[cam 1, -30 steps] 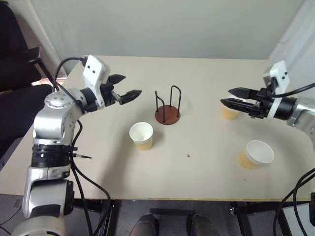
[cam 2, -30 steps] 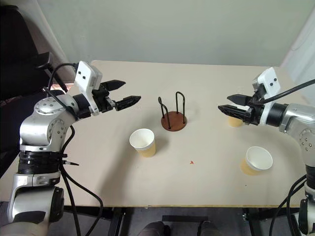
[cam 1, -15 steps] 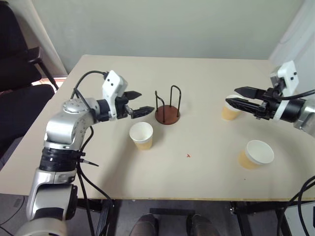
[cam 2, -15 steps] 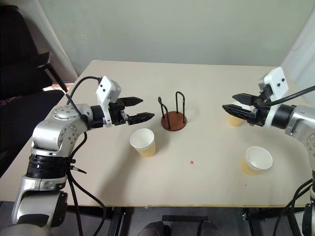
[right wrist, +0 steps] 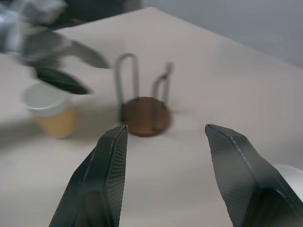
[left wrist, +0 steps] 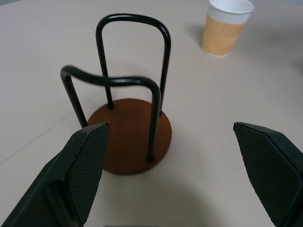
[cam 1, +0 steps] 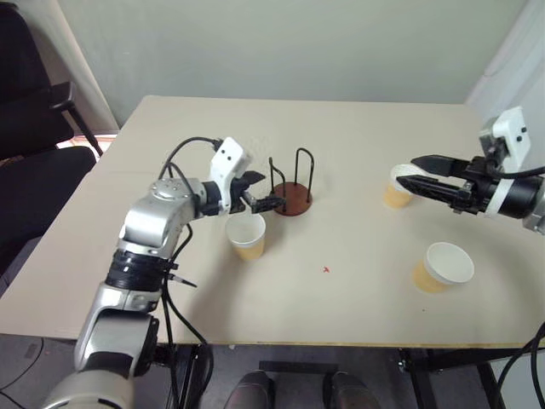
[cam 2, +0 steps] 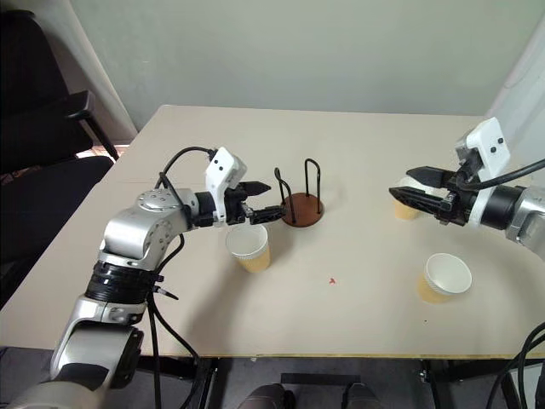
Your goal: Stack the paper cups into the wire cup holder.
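Jaws of left gripper [cam 1: 266, 199] spread wide and empty, above upright cup [cam 1: 246, 235], holder [cam 1: 290, 201] just beyond.

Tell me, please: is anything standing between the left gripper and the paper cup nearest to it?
Nothing visible does. The left gripper hangs open just above the nearest paper cup, whose mouth is uncovered. The wire cup holder stands beside them, past the fingertips, not between gripper and cup.

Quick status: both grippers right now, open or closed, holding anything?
Left gripper: open, empty, above a paper cup.
Right gripper: open, empty.
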